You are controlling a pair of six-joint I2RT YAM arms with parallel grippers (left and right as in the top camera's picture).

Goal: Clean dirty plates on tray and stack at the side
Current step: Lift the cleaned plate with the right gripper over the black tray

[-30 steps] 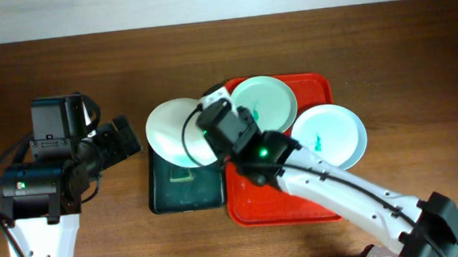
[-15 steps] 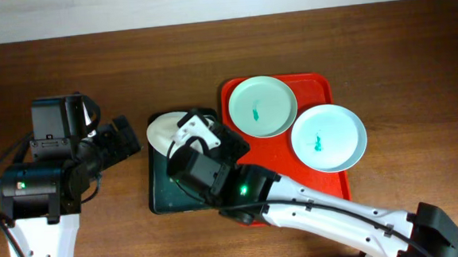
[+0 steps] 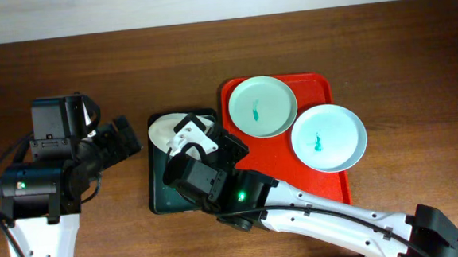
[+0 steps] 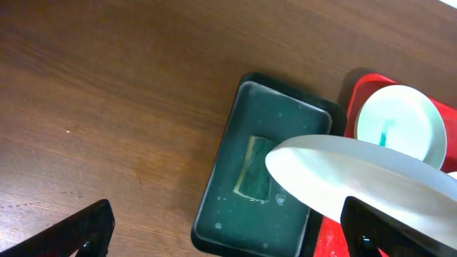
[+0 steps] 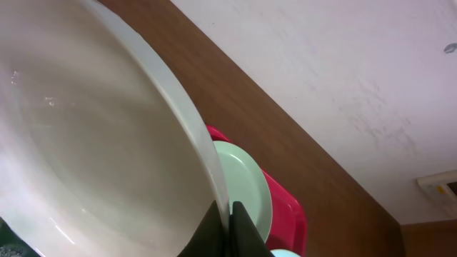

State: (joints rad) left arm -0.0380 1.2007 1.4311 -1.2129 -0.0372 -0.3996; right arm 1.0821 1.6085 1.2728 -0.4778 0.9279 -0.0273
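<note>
So we judge the task to be at an early stage. Two plates, the far one (image 3: 261, 106) and the right one (image 3: 328, 137), lie flat on the red tray (image 3: 329, 196), each with a teal smear at its centre, so both are left to clean. The third plate (image 5: 107, 164) is off that tray: the right gripper (image 5: 230, 214) pinches its rim between closed fingers and holds it steeply tilted over the dark green tray (image 4: 285, 132), above the sponge (image 4: 253, 178). The part of its face that shows in the right wrist view bears no smear, though we cannot see all of it. The left gripper (image 3: 130, 136) stands wide and empty, left of the green tray. We see no stack at the side yet.
</note>
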